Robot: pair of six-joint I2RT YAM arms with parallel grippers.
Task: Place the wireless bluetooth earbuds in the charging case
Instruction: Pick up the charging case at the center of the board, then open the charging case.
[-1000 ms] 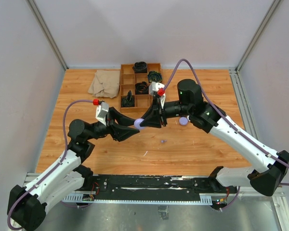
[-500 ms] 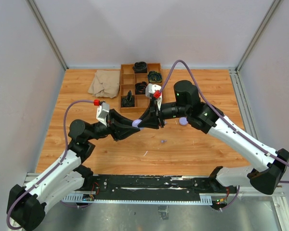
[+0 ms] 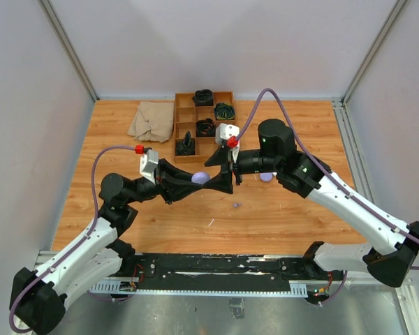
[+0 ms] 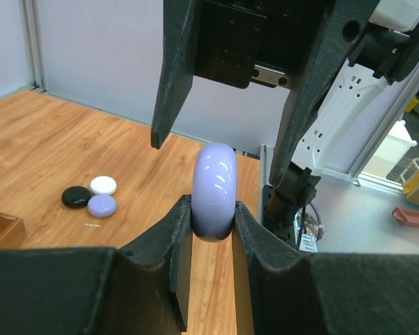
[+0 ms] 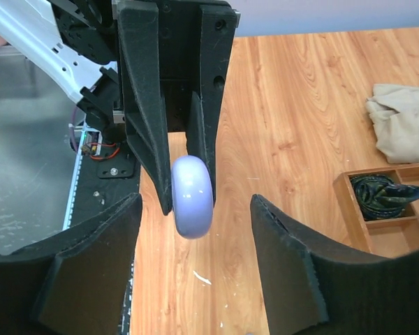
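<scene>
No text, label, brand or number is legible in any view, perhaps owing to blur.

Cannot see the lower part of the lilac charging case (image 4: 214, 183), sunk between the fingers of the left gripper (image 4: 211, 206), nor anything inside it, closed as it is. From above, shows only as a lilac oval at the dark fingertips. Loses the roots of the fingers of the right gripper (image 5: 195, 198) past the bottom edge of the right wrist view, and their upper lengths past the top of the left wrist view. Cannot see all of a second lilac puck (image 3: 266, 177), partly behind the right arm (image 3: 293, 167). Cannot tell what the small lilac speck (image 3: 236, 205) near the table's middle is, nor the dark contents of the wooden tray (image 3: 185, 102) at the far edge. Cuts off that tray and the cloth (image 5: 405, 129) at the right of the right wrist view.
</scene>
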